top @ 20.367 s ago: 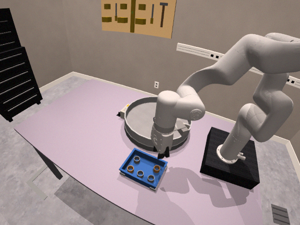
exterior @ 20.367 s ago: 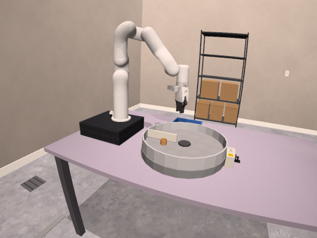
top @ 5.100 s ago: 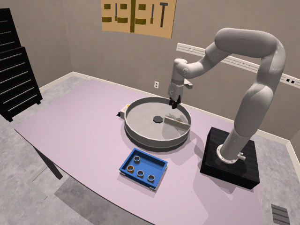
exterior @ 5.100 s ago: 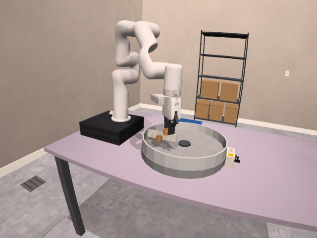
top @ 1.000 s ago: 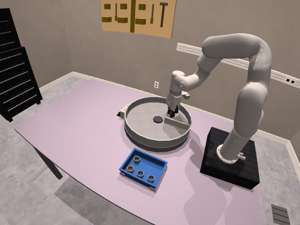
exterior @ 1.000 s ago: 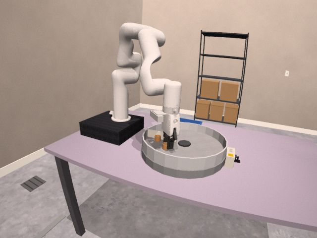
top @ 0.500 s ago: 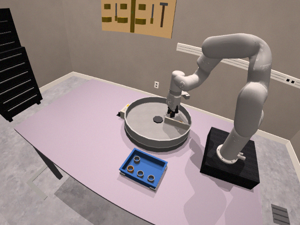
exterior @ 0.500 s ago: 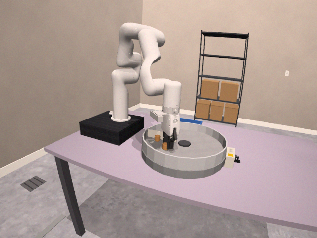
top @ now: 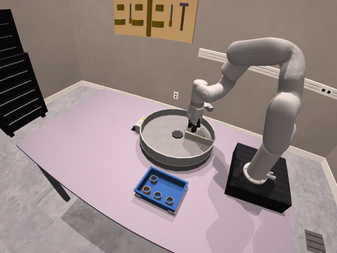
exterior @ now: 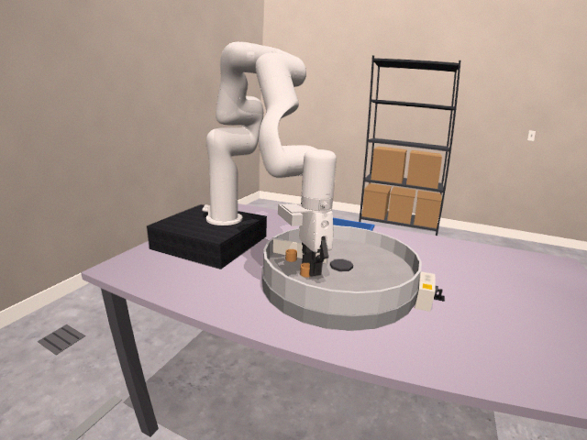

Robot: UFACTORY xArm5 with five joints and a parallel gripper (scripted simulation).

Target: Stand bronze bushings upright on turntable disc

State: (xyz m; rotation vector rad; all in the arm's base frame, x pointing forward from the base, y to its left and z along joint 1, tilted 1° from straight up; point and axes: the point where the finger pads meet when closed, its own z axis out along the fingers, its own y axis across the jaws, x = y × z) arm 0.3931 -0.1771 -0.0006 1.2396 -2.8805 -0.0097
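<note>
Leftmost in the top view, the blue crate [top: 181,183] holds one bronze bushing [top: 146,190] and three steel bushings [top: 157,194]. Next comes the turntable [top: 174,160], its dark hub [top: 177,134] at the centre. Right of the hub, the gripper [exterior: 316,265] reaches down to the disc, fingers slightly parted around an upright bronze bushing on the disc [exterior: 304,269], loose rather than clamped. A second placed bronze bushing [exterior: 290,255] stands nearby. Farthest right is the arm's black pedestal [top: 271,201].

smooth white rounded arm [exterior: 277,118], black-fingered tool [exterior: 316,258], flanged foot
</note>
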